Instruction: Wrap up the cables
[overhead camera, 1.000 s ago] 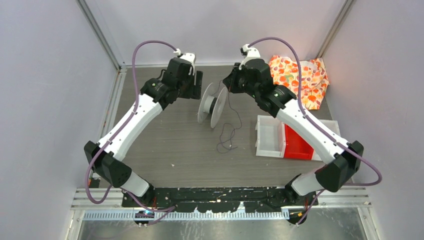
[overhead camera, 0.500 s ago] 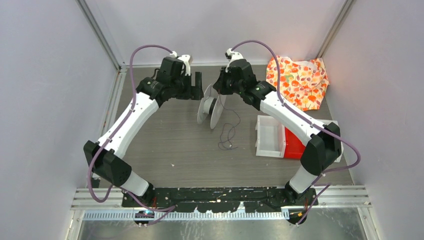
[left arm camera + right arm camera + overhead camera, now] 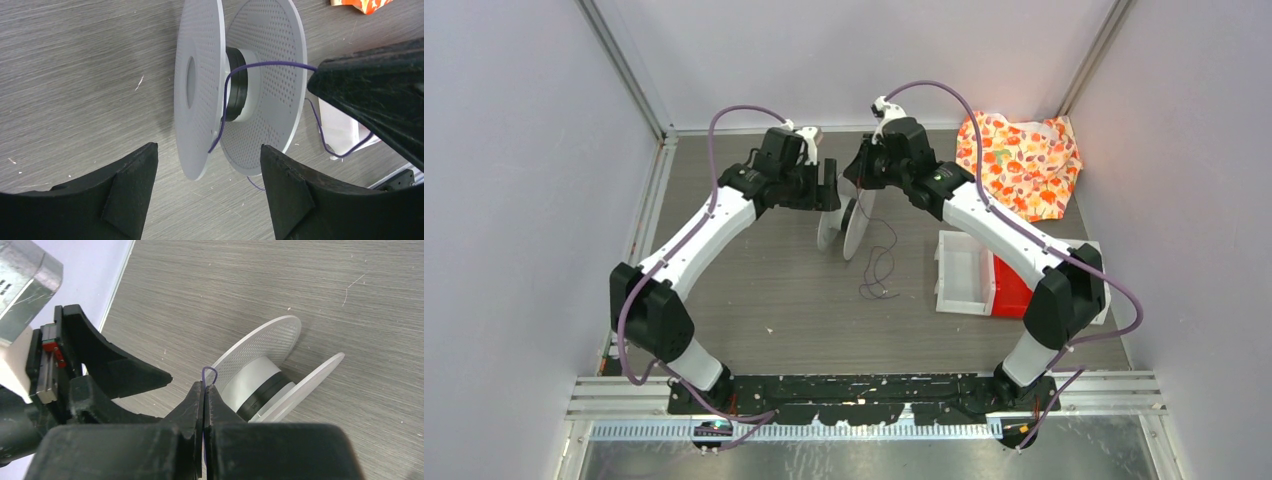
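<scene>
Right gripper (image 3: 205, 390) is pinching the thin cable (image 3: 270, 63), jaws fully closed; left gripper (image 3: 206, 167) is hanging wide apart — holding nothing — spool (image 3: 200, 130) just ahead of it.

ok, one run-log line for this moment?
right gripper: shut on thin dark purple cable | left gripper: open, at grey perforated plastic spool, nothing held | cable: runs over spool hub, slack looped on table

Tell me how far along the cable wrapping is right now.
Barely begun at most. Done: no wound turns to see, just a flat black band on the hub of the spool. In hand: the right gripper is shut on the cable just above the spool, and the left gripper stands open facing it. Left: a long stretch of the cable lies in loose loops on the table beside the spool, not yet wound on.
</scene>
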Available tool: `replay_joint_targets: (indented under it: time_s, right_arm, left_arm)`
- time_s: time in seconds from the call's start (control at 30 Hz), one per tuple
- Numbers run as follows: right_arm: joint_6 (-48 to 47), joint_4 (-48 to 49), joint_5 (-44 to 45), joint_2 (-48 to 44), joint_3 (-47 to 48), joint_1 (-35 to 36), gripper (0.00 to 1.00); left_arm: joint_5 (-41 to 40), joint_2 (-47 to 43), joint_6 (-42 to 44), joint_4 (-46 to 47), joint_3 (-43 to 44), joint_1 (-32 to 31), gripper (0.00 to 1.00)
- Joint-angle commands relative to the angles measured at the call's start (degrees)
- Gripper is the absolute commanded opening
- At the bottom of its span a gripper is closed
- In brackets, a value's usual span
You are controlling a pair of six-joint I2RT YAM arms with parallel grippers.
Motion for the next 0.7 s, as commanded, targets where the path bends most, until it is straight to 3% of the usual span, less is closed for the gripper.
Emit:
replay_joint_targets:
  time_s: [0.0, 0.67]
  right_arm:
    - [0.8, 2.9, -1.3, 0.4, 1.8, 0.0, 0.01]
    - [0.1, 3.2, -3.4, 1.8, 0.2, 0.0, 0.01]
  left_arm:
    - [0.0, 0.8, 0.3, 4.7, -0.2, 0.1, 0.75]
    - [-0.5, 2.5, -0.4, 5.7, 0.1, 0.1, 0.61]
